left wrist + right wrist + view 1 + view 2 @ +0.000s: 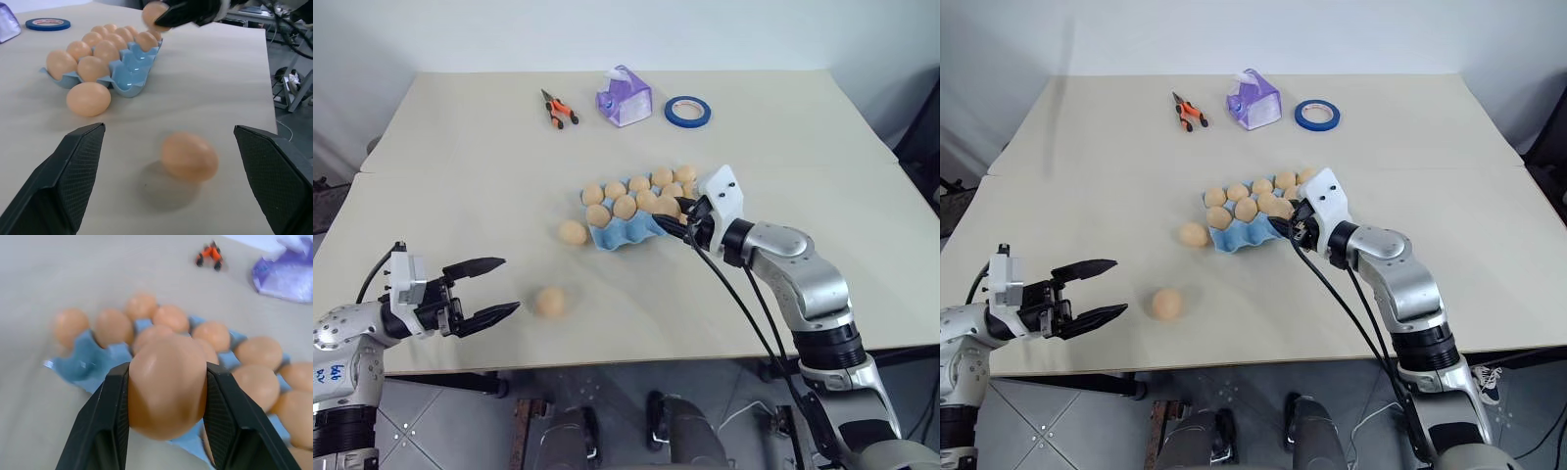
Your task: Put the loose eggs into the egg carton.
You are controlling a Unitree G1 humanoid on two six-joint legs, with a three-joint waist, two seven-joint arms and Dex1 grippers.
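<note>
The light blue egg carton lies mid-table with several tan eggs seated in its cups. My right gripper hovers at the carton's near right side, shut on one egg pinched between both black fingers. One loose egg rests on the table against the carton's left end. Another loose egg lies nearer the front edge, just right of my left gripper, which is open and higher than the egg ahead of its spread fingers, not touching it.
At the back of the table lie orange-handled pliers, a purple tissue pack and a blue tape roll. The table's front edge runs close below the near loose egg.
</note>
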